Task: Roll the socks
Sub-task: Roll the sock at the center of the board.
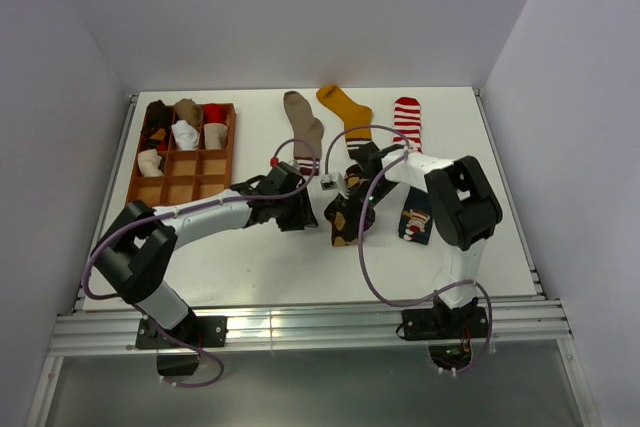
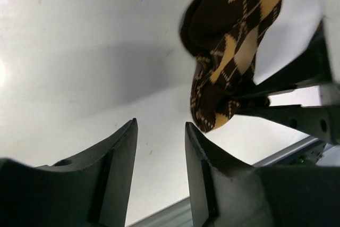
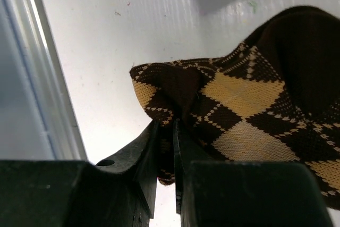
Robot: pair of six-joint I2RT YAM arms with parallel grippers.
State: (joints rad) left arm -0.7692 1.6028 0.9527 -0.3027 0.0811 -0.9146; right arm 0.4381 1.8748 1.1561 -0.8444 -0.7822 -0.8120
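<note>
The right claw (image 3: 166,128) is clenched on a folded edge of the brown argyle sock (image 3: 249,110), whose far end is cut off by the wrist view. The left claw (image 2: 159,128) stands parted and empty, with the sock just ahead to its right. Seen from above, part of the sock is hidden beneath the right claw.

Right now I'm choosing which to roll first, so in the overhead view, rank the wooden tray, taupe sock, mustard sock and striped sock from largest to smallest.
1. Wooden tray, clearly largest.
2. Taupe sock.
3. Mustard sock.
4. Striped sock.
</note>
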